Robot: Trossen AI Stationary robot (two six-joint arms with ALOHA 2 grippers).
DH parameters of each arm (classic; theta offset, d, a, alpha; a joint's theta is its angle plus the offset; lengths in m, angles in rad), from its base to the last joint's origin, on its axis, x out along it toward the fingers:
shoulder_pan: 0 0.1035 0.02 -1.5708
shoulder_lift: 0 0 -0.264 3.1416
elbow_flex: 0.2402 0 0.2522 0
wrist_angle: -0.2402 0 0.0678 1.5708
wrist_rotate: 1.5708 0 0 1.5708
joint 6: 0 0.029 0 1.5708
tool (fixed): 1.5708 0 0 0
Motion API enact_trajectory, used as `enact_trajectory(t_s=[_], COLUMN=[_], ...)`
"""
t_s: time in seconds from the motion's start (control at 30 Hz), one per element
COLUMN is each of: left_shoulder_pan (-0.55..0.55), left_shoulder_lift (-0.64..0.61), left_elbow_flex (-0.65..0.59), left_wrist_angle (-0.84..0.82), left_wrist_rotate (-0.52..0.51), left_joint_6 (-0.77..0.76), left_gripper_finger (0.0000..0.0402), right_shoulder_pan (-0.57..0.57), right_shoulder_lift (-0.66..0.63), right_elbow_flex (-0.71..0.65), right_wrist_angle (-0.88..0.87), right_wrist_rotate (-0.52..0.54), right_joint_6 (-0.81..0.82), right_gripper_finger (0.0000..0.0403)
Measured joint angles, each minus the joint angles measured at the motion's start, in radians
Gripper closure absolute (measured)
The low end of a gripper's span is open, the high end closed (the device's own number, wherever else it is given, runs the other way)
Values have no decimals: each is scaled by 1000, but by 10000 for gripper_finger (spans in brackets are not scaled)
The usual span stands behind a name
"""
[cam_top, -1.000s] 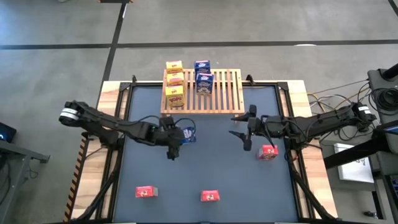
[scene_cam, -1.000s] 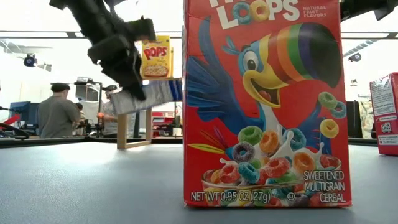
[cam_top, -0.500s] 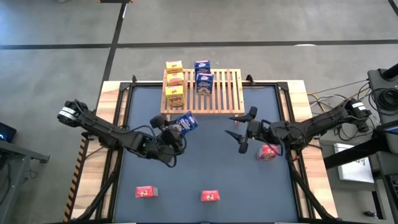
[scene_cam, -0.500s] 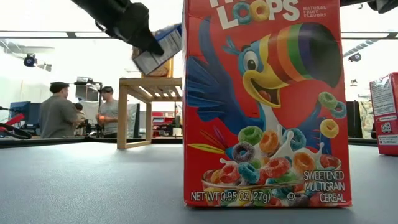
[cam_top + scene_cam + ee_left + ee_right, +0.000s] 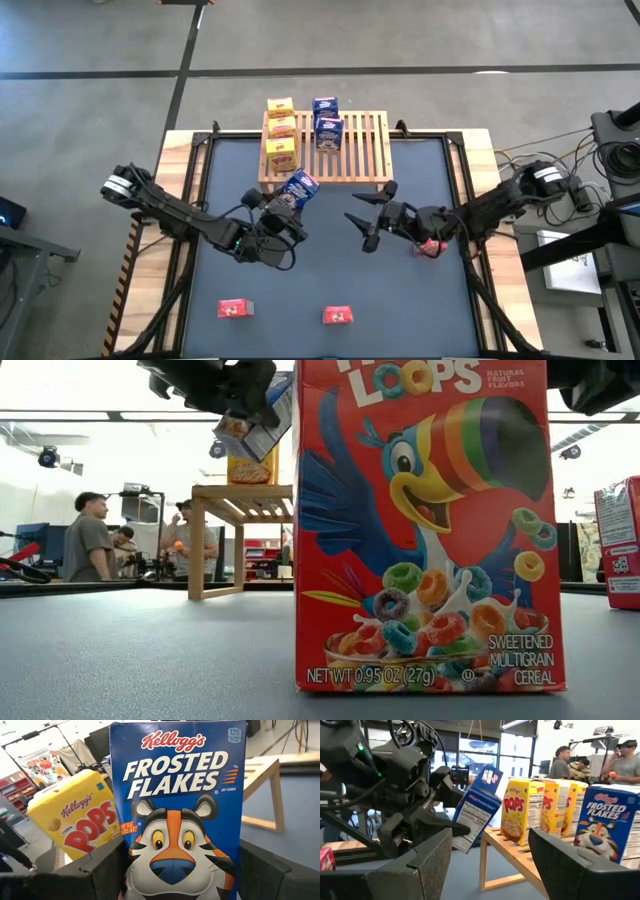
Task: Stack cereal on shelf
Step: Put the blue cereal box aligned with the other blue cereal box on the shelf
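Now the left gripper (image 5: 285,205) holds a blue Frosted Flakes box (image 5: 298,187) tight in its jaws, lifted near the shelf (image 5: 365,150). Next it should pass the box to the right gripper. The right gripper (image 5: 372,212) waits with jaws wide.

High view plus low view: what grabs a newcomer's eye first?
In the low view, a red Froot Loops box stands right at the lens and fills much of the picture. In the high view, the left gripper holds a blue Frosted Flakes box tilted in the air at the front edge of the shelf, beside the three yellow boxes. The right gripper hangs open nearby.
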Motion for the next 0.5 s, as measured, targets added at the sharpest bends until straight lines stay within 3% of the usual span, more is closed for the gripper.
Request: enact_trajectory(t_s=[0.3,0.5], left_shoulder_pan=[-2,-2], left_shoulder_lift=[59,114], left_elbow_flex=[4,68], left_wrist_angle=[186,199], left_wrist_rotate=[-58,-79], left_joint_6=[117,183], left_gripper_finger=[119,119], right_shoulder_pan=[-5,-13], right_shoulder_lift=[135,215], right_elbow_flex=[0,8], right_wrist_angle=[263,371], right_wrist_rotate=[1,2], right_joint_6=[42,53], right_gripper_finger=[152,152])
